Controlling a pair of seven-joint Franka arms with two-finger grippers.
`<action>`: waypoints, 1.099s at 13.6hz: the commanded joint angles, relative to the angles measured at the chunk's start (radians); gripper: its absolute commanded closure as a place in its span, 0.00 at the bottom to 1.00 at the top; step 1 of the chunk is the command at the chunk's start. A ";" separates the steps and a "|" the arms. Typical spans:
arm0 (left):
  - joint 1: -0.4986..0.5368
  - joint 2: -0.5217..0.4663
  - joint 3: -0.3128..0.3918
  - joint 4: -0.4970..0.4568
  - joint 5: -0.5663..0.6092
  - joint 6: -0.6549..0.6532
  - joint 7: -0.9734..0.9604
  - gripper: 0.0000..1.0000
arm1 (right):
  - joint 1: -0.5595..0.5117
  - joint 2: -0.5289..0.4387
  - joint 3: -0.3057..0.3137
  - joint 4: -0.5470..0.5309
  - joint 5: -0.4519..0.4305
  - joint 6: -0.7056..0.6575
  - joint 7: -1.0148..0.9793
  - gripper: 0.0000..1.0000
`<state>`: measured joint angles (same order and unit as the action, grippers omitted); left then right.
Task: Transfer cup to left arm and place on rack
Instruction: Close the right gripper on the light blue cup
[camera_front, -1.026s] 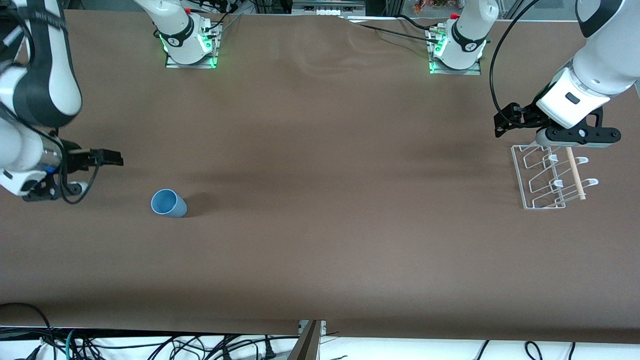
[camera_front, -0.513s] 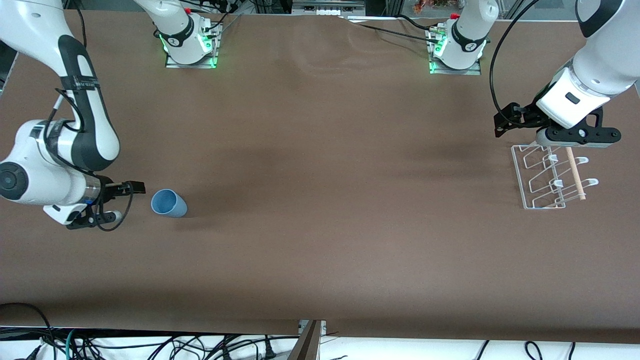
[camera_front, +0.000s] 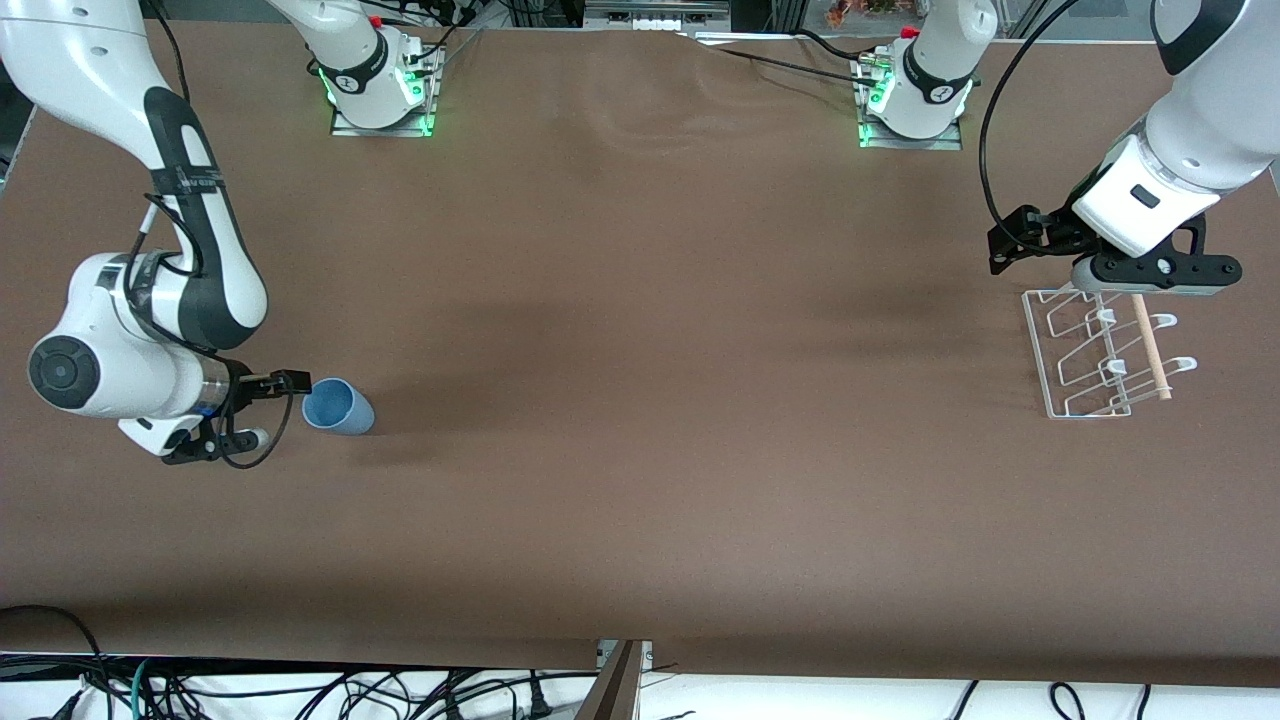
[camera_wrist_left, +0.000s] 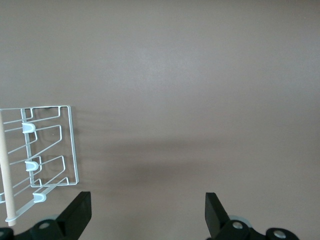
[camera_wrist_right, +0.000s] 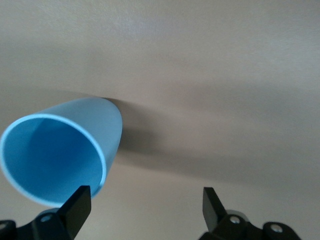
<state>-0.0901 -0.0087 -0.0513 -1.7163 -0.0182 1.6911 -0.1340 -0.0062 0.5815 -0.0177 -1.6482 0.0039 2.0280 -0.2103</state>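
The light-blue cup (camera_front: 337, 407) stands upright on the brown table, near the right arm's end, its mouth facing up. My right gripper (camera_front: 292, 382) is open and low, just beside the cup's rim. In the right wrist view the cup (camera_wrist_right: 60, 155) sits off to one side of the open gripper (camera_wrist_right: 145, 212), next to one finger, not between the two. My left gripper (camera_front: 1150, 285) is open and empty, over the edge of the white wire rack (camera_front: 1095, 360) that lies toward the robots' bases. The rack (camera_wrist_left: 47, 147) and its wooden dowel (camera_wrist_left: 5, 170) show in the left wrist view.
The two arm bases (camera_front: 380, 95) (camera_front: 910, 100) stand along the table's edge at the robots. Cables hang past the edge nearest the front camera (camera_front: 300, 690). A wide stretch of bare brown table (camera_front: 680, 400) lies between the cup and the rack.
My right arm has swung in toward the cup, and its gripper has come from well apart to just beside the rim. The cup, rack and left arm have not moved.
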 joint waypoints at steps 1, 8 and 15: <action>-0.003 -0.004 -0.002 0.014 0.032 -0.016 -0.012 0.00 | 0.015 0.027 0.002 0.007 -0.005 0.032 0.054 0.01; -0.003 -0.004 -0.002 0.014 0.032 -0.016 -0.012 0.00 | 0.037 0.040 0.004 0.021 -0.005 0.032 0.126 0.07; -0.003 -0.004 -0.002 0.014 0.032 -0.016 -0.012 0.00 | 0.068 0.058 0.004 0.022 0.001 0.029 0.224 1.00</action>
<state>-0.0901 -0.0087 -0.0513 -1.7163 -0.0182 1.6907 -0.1340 0.0539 0.6265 -0.0152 -1.6460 0.0038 2.0588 -0.0177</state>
